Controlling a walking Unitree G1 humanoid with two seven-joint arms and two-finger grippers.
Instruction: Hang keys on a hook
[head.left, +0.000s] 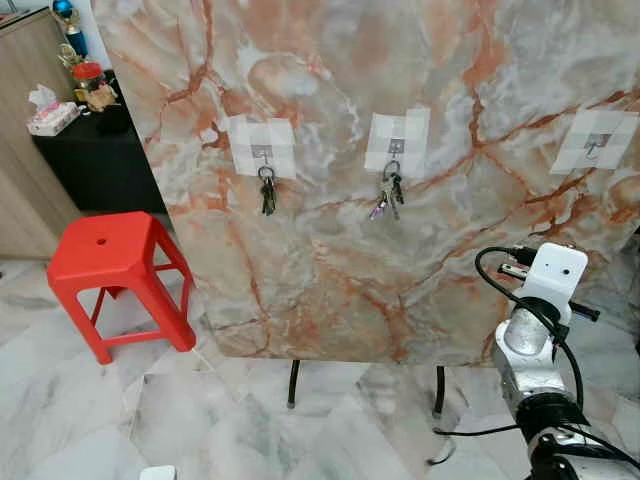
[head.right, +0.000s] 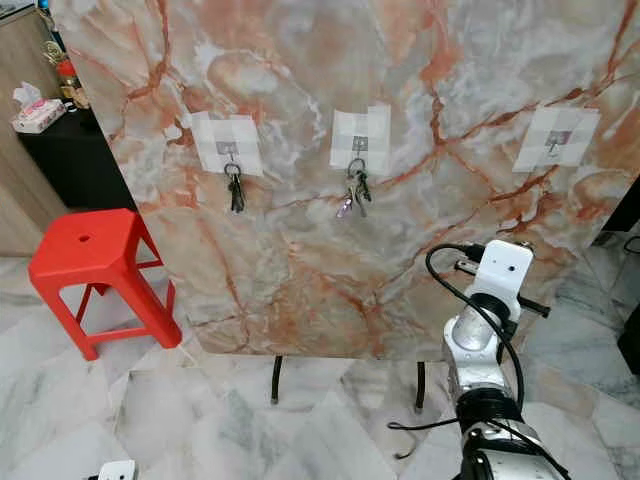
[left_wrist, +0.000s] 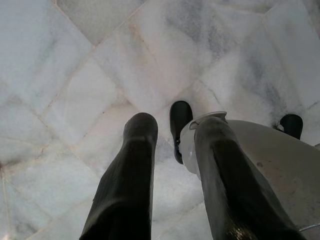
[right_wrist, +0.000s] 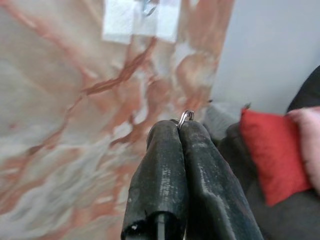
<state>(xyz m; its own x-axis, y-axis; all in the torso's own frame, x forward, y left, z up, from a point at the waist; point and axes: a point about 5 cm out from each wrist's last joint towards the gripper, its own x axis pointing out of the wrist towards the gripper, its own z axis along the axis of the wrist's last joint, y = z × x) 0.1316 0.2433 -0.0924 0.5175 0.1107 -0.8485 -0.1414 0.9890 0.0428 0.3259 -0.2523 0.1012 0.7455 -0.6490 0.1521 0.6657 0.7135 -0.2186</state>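
Note:
A marble board (head.left: 400, 260) carries three small hooks on white pads. A bunch of keys (head.left: 267, 195) hangs from the left hook (head.left: 262, 153), and another bunch (head.left: 388, 197) from the middle hook (head.left: 396, 147). The right hook (head.left: 597, 147) is bare. My right arm (head.left: 540, 300) is raised at the lower right, below that hook. In the right wrist view my right gripper (right_wrist: 181, 127) is shut on a metal key ring (right_wrist: 186, 116) that pokes out at the tips, with a hook pad (right_wrist: 140, 20) above it. My left gripper (left_wrist: 175, 122) hangs open over the floor.
A red plastic stool (head.left: 115, 260) stands on the marble floor to the left of the board. Behind it is a black cabinet (head.left: 95, 160) with a tissue box (head.left: 52, 118). The board rests on thin black legs (head.left: 293, 385). A red cushion (right_wrist: 270, 155) lies beyond the board's right edge.

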